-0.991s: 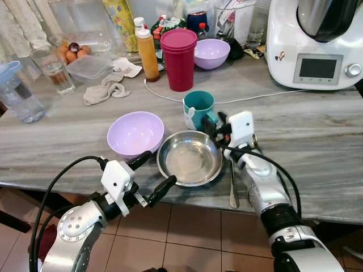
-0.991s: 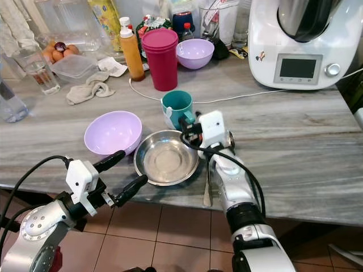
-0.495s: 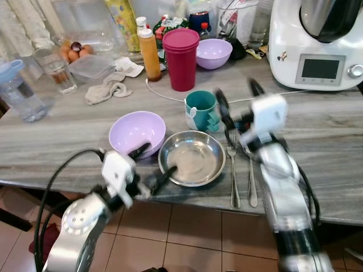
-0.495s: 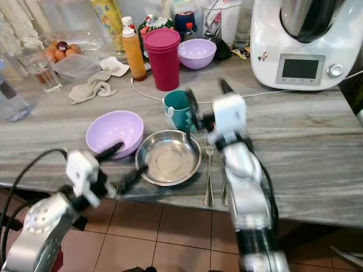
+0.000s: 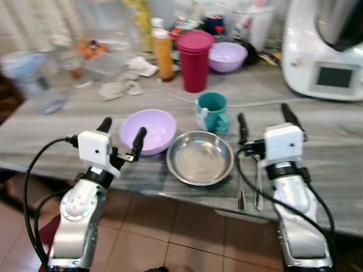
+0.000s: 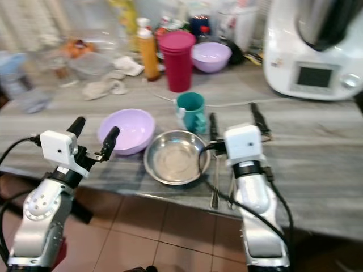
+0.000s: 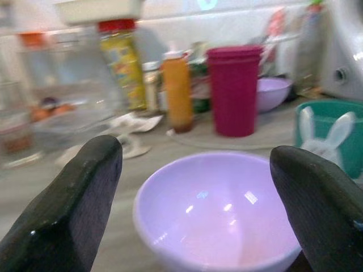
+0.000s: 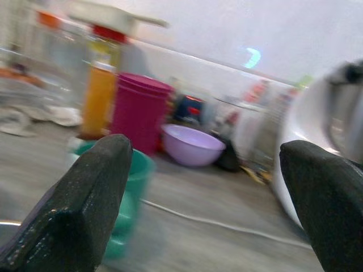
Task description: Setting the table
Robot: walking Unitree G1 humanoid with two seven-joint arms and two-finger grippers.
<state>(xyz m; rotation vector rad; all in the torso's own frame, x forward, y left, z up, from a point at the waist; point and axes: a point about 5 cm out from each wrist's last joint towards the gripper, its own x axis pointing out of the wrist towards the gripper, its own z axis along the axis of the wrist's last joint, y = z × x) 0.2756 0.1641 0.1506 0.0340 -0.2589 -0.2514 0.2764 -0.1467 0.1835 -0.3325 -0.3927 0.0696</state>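
Left hand [image 5: 121,131] spread wide, empty, raised at the counter [image 5: 334,147] front edge, just before the lilac bowl [image 5: 149,131]. Right hand [image 5: 266,116] also spread, empty, above the fork [image 5: 240,187] and spoon [image 5: 258,190] lying side by side near the front edge. Steel plate [image 5: 200,158] between bowl and cutlery, close to the edge; teal mug [image 5: 213,111] just behind it. Bare counter right of the cutlery, up to the white appliance [image 5: 326,51]. Back left crowded: red cups [image 5: 194,60], sauce bottle [image 5: 164,54], second lilac bowl [image 5: 228,56].
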